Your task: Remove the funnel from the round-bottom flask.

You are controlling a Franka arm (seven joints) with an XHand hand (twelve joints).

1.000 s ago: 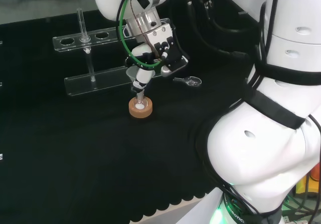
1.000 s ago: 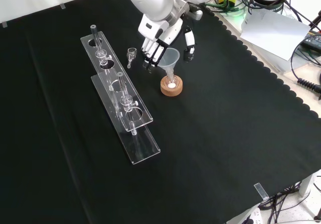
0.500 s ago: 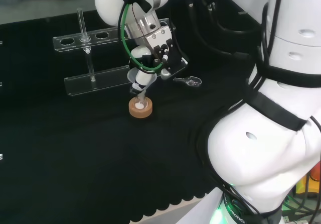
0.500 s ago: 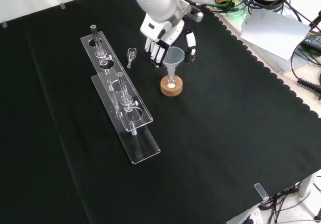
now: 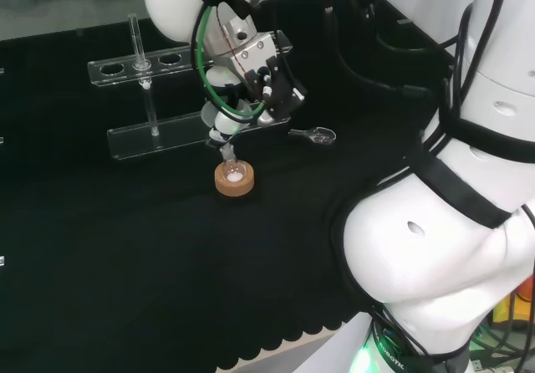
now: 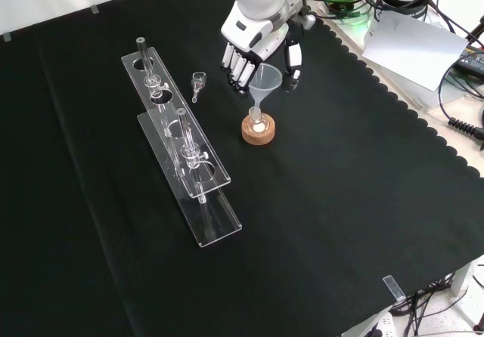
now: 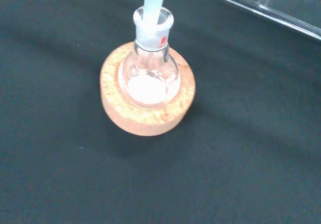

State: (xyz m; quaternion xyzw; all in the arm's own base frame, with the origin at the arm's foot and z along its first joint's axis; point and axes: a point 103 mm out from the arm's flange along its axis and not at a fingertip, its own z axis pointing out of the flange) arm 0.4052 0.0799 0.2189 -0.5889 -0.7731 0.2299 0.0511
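Observation:
A small clear round-bottom flask (image 6: 258, 125) with white powder in it stands in a cork ring (image 6: 258, 134) on the black cloth. A pale funnel (image 6: 265, 79) hangs above it. In the wrist view the funnel's stem (image 7: 152, 2) still reaches into the neck of the flask (image 7: 149, 73), which sits in the cork ring (image 7: 147, 117). The hand (image 6: 255, 41) is shut on the funnel's cone, fingers (image 6: 236, 65) on one side and thumb (image 6: 293, 59) on the other. In the head view the hand (image 5: 251, 76) is just above the flask (image 5: 234, 172) and hides most of the funnel.
A clear two-tier test-tube rack (image 6: 181, 156) holding a few tubes lies left of the flask in the front view. A small glass piece (image 6: 198, 81) lies between the rack and the hand. The cloth's scalloped edge (image 6: 423, 125) runs along the right.
The hand has risen with the funnel, and the stem has slid up out of the flask until only its tip stays in the neck. Flask and cork ring have not moved.

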